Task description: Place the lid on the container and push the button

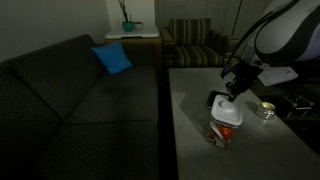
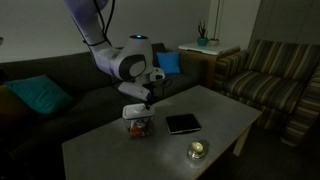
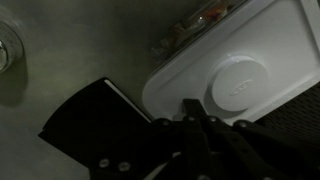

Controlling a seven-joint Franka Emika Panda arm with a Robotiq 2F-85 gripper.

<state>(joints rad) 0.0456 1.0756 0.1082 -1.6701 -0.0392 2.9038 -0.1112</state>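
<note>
The table carries everything, and your arm bends down over its left part in an exterior view. A dark tablet lies flat just right of the container, apart from it. A tin sits nearer and further right. Neither is in your way. The container stands upright, and the lid lies on top of it, directly under the gripper.

The lid looks rested rather than seated. In the wrist view a strip of the container shows past its far edge, and in an exterior view the lid seems slightly tilted. So press straight down, slowly, near the middle. A push at the edge would likely tip the lid or skid the container. The lid is a rounded rectangle, top face up, with its long axis running from lower left to upper right in the wrist view.

The gripper's fingers are closed together with nothing between them, tips over the lid. Whether they touch it cannot be told. The raised round disc in the lid's middle is probably the button. Line up over it before you bear down.
</note>
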